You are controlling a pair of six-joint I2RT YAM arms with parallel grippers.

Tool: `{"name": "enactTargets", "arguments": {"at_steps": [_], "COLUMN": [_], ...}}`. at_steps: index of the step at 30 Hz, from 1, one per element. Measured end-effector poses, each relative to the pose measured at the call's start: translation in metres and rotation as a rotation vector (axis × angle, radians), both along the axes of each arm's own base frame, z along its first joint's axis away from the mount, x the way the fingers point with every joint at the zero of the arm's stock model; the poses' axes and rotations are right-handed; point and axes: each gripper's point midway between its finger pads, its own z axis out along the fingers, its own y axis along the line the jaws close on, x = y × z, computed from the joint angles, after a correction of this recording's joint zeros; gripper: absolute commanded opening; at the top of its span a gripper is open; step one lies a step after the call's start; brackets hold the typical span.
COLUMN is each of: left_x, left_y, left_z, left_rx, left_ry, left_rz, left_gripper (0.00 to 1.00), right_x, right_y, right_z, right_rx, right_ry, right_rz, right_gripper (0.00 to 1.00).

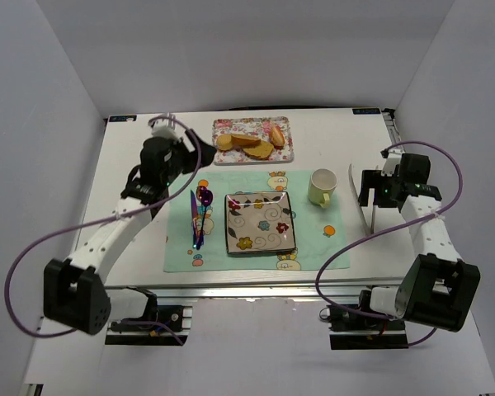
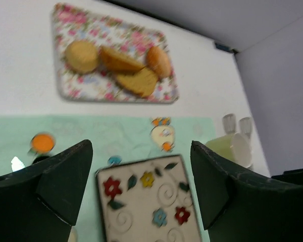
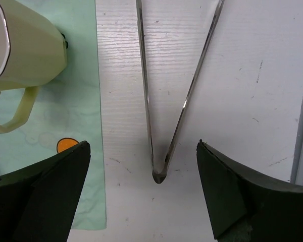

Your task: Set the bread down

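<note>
While the left hand (image 2: 141,174) gapes, the bread (image 2: 120,61) lies well beyond.

Bread (image 1: 252,144) on tray (image 1: 231,124) behind plate (image 1: 260,223)

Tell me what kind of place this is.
Probably a lab test booth staged as a dining table: plain white walls enclose a table with a green placemat, a flowered plate, a mug, and bread on a tray.

I see the bread (image 1: 252,143) as four small golden-brown pieces lying close together on the flowered tray (image 1: 285,154), at the far side of the table (image 1: 346,132): a round roll (image 2: 82,55), two toasted slices (image 2: 137,81) and an oval roll (image 2: 159,60).
</note>
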Motion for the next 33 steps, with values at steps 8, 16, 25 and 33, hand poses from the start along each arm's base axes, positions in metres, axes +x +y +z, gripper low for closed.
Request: {"name": "enactTargets", "arguments": {"at_steps": [8,16,25,33], "left_x": [-0.063,-0.074,-0.076,-0.073], "left_y": [0.054,0.065,0.066,0.065], "left_z": [-0.072,-0.076,-0.081,-0.091], "left_rx": [0.017,0.028,0.037,0.042], "left_ry": [0.145,0.155,0.176,0.201], "left_rz": [0.148,0.189,0.194,0.195], "left_gripper": [0.00,0.32,0.34,0.34], "right_x": [-0.008,-0.012,-0.005,0.019], "right_y": [-0.010,-0.014,-0.026,-0.023], "right_z": [-0.032,-0.048,-0.081,-0.106], "right_rx": [-0.043,-0.037,-0.051,0.002], "right_ry": [0.053,0.077,0.162,0.195], "right_rz": [0.131,0.185,0.093,0.034], "right_gripper": [0.16,0.89,0.89,0.79]}}
